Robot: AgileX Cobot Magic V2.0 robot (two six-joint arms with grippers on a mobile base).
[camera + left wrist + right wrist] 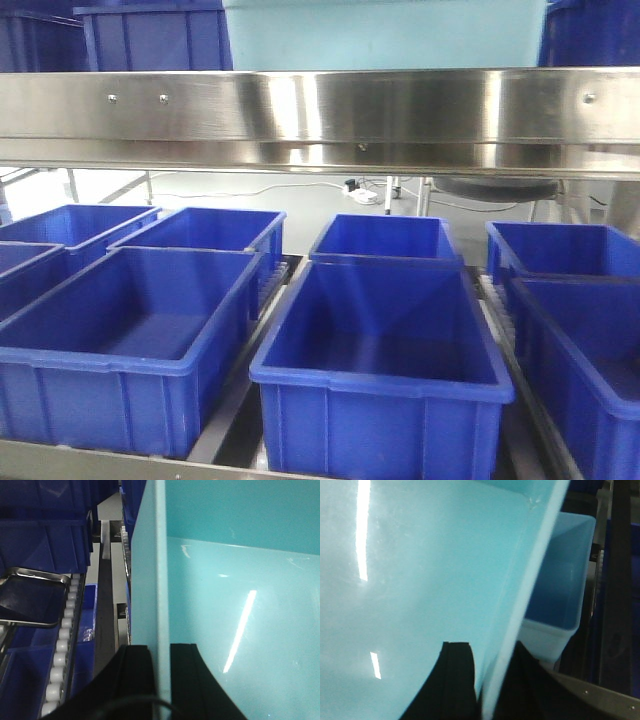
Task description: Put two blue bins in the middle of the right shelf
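One pale blue bin (380, 35) shows above the shiny steel front rail (320, 110) of the rack; I cannot tell whether it rests on the level. My left gripper (161, 655) is shut on this bin's left wall (155, 570), one black finger (135, 680) outside and one inside. At the bin's right wall (530, 580) my right gripper (490, 680) is shut in the same way. The bin's inside (420, 570) is bare. A second pale blue bin (560, 595) stands just beyond it on the right. Neither gripper shows in the front view.
Several dark blue bins (380, 350) fill the level under the rail, and more (150, 40) flank the pale bin above. White roller tracks (62, 645), a steel rail loop (35, 575) and dark blue bins (45, 525) lie left of the held bin. A grey upright (620, 580) stands at the right.
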